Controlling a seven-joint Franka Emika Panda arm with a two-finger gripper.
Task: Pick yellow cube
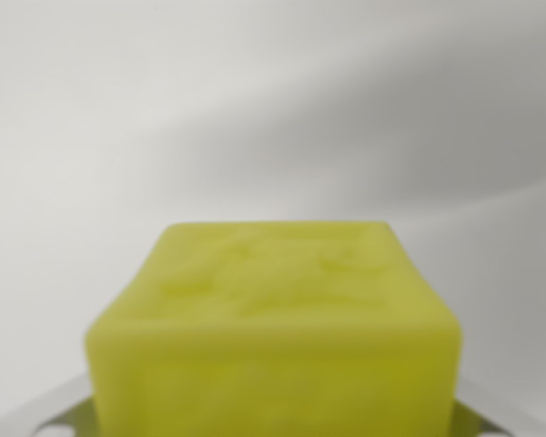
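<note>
1 yellow cube (278, 337), blurred, close to cam, low centre, metal hand parts (45, 414) flanking its base, grip state indeterminate, pale grey backdrop.

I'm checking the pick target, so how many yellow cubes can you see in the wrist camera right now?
1. The yellow cube fills the lower middle of the blurred wrist view, very close to the camera, against a plain white background. Anything behind or below it would be hidden.

Only slivers of the gripper (273, 423) show at the bottom left and bottom right of the frame: pale grey, shiny metal with rounded dark slots, blurred.
</note>
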